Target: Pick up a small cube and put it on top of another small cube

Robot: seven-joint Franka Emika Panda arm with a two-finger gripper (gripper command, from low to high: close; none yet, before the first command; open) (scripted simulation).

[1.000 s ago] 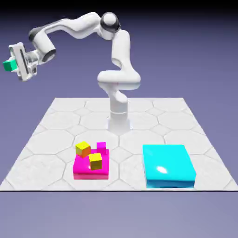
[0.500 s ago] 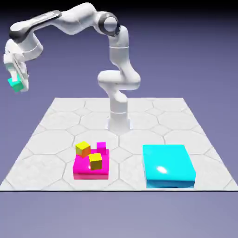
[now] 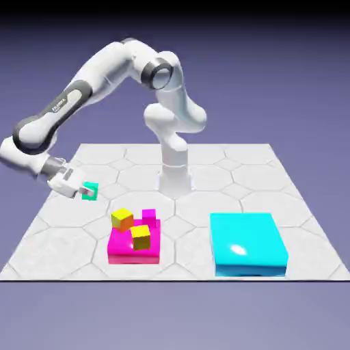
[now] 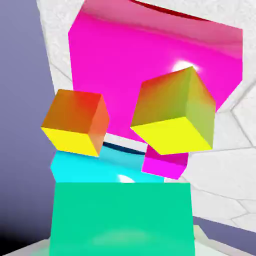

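Teal-green and lifted, the small cube [image 3: 90, 191] sat clamped in the pincer [image 3: 89, 191] at centre left; carrying seemed underway, with lining up over another cube [image 3: 122, 219] next.

Landmark: pink block [image 4: 115, 65]. Green cube [image 4: 122, 220] below it, large, between fingertips [image 4: 200, 234], mostly hiding them. Two yellow cubes [image 4: 75, 120] [image 4: 175, 112] overlapping block's lower part. Small magenta cube [image 4: 165, 162], cyan block [image 4: 110, 167] below block.
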